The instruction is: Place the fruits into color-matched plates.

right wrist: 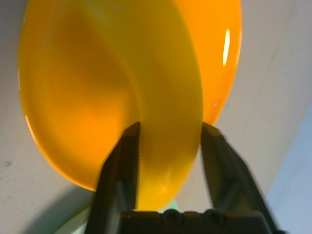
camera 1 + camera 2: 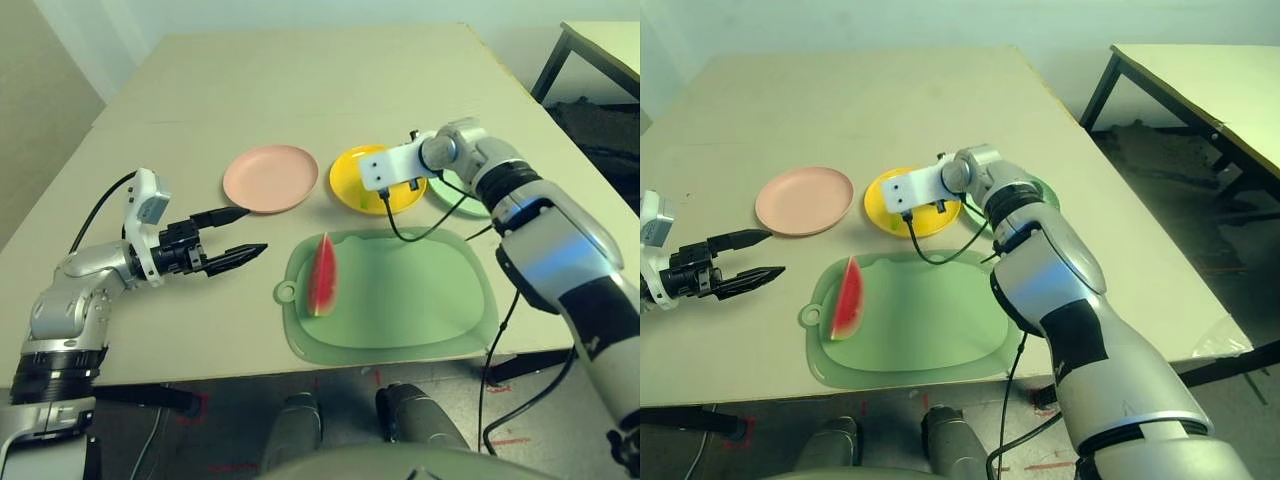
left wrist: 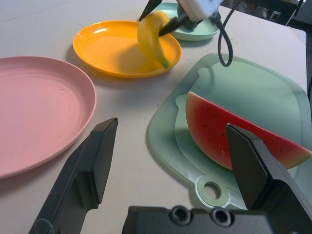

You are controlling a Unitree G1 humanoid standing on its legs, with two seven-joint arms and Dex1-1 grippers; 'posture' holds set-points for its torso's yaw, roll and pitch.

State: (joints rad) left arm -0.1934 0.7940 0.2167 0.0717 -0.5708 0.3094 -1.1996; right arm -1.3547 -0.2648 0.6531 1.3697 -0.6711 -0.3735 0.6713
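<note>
Left pincer (image 2: 238,232) released over beige table (image 2: 300,90); right pincer (image 3: 163,22) grips banana (image 3: 152,36).

Readable text: none anywhere, no words, brands or numbers in any view.
Plates: pink plate (image 2: 270,178), yellow plate (image 3: 126,48) and mint plate (image 3: 197,29) all plain, nothing printed.
Green mat (image 2: 400,300): bare surface, no label.
Watermelon wedge (image 2: 322,275): dark seed dots only, no lettering.
Floor marks: red marks (image 2: 195,410) on the floor below the bench, too small to read as any sign.
</note>
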